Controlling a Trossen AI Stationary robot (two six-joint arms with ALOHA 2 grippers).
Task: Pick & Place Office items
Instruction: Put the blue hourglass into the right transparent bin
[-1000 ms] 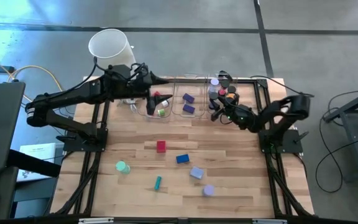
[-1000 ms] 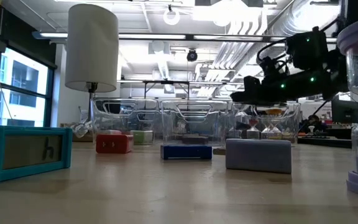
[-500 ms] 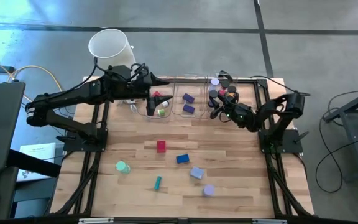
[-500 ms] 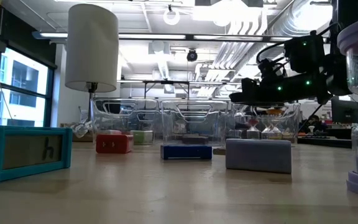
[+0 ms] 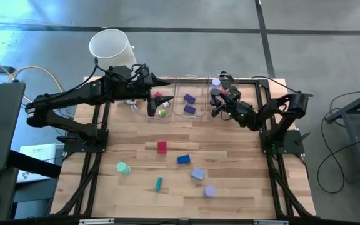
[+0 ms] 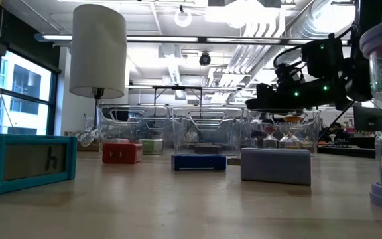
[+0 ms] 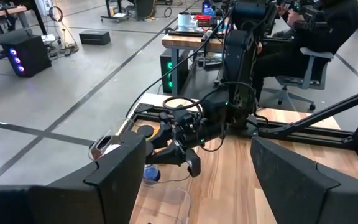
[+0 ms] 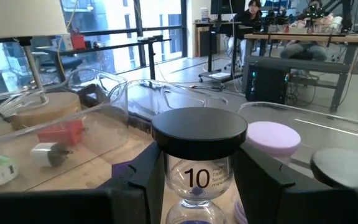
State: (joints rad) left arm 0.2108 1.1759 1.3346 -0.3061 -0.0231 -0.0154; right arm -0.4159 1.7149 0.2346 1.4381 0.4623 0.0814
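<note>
My right gripper (image 5: 219, 105) (image 8: 199, 174) is shut on a small sand timer with a black cap (image 8: 199, 132) marked "10", at the right clear bin (image 5: 222, 94). That bin holds a lavender-capped (image 8: 272, 138) and a black-capped piece (image 8: 347, 167). My left gripper (image 5: 165, 81) (image 7: 197, 146) hangs open and empty over the left clear bin (image 5: 158, 103). A red block (image 5: 162, 147), blue block (image 5: 183, 159), lavender block (image 5: 197, 174), green roll (image 5: 123, 167), teal stick (image 5: 159, 183) and lavender roll (image 5: 209, 191) lie on the table. My right gripper pinches the sand timer between its two fingers (image 8: 143, 177), just under the black top cap (image 8: 199, 132), on the clear body (image 8: 197, 180). The timer stands upright in the hold. Its lower end lies below the wrist picture's edge, so what it rests on does not show.
Three clear bins stand in a row at the far edge; the middle one (image 5: 189, 103) holds purple blocks, the left one red and green pieces. A tall white cylinder (image 5: 110, 47) stands beyond the far left corner. A person sits in the room behind (image 7: 316, 37).
My right gripper has moved a little toward the table's far edge, closer to the right bin, carrying the timer with it. My left arm has kept still.
</note>
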